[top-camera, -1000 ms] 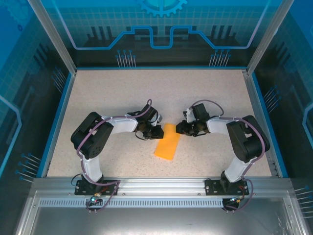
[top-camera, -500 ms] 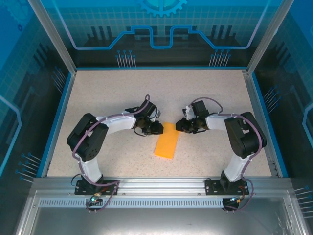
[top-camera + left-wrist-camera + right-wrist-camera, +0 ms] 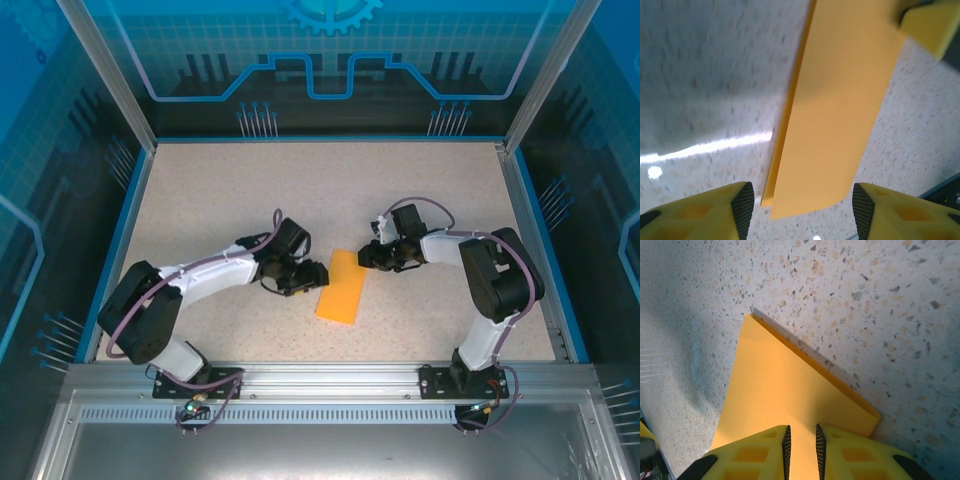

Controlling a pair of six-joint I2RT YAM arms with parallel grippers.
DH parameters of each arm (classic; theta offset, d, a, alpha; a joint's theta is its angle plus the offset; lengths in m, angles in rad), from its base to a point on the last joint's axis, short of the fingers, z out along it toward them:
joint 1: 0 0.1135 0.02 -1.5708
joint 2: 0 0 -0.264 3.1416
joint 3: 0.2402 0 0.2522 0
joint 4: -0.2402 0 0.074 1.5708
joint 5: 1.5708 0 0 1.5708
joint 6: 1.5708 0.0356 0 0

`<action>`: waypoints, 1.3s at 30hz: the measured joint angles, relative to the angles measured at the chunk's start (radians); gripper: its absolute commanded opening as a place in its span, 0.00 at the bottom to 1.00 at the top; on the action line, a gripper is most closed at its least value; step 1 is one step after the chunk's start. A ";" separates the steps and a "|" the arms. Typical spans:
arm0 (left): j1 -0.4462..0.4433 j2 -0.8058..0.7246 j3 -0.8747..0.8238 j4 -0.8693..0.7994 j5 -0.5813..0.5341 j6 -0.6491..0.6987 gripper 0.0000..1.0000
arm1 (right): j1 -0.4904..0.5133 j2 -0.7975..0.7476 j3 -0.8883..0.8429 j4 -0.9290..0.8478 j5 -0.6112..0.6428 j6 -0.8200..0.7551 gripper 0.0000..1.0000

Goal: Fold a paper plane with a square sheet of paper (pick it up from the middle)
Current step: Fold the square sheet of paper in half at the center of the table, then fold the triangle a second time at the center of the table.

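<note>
Orange paper (image 3: 785, 390), lying under right gripper (image 3: 801, 440)

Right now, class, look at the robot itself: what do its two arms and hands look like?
The left arm and right arm both have white links with bulky black joint housings and purple-grey cables looping alongside. The left hand and right hand each have two yellow fingers with lattice cut-outs and black ribbed pads.
</note>
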 measured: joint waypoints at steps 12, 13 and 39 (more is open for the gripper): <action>-0.128 -0.026 -0.163 0.155 0.000 -0.282 0.59 | 0.000 0.000 0.000 -0.012 0.000 -0.015 0.23; -0.131 -0.026 -0.163 0.163 -0.001 -0.291 0.58 | 0.000 0.000 0.000 -0.013 0.000 -0.015 0.23; -0.133 -0.014 -0.093 0.137 -0.041 -0.242 0.00 | 0.001 0.000 0.000 -0.016 0.000 -0.023 0.23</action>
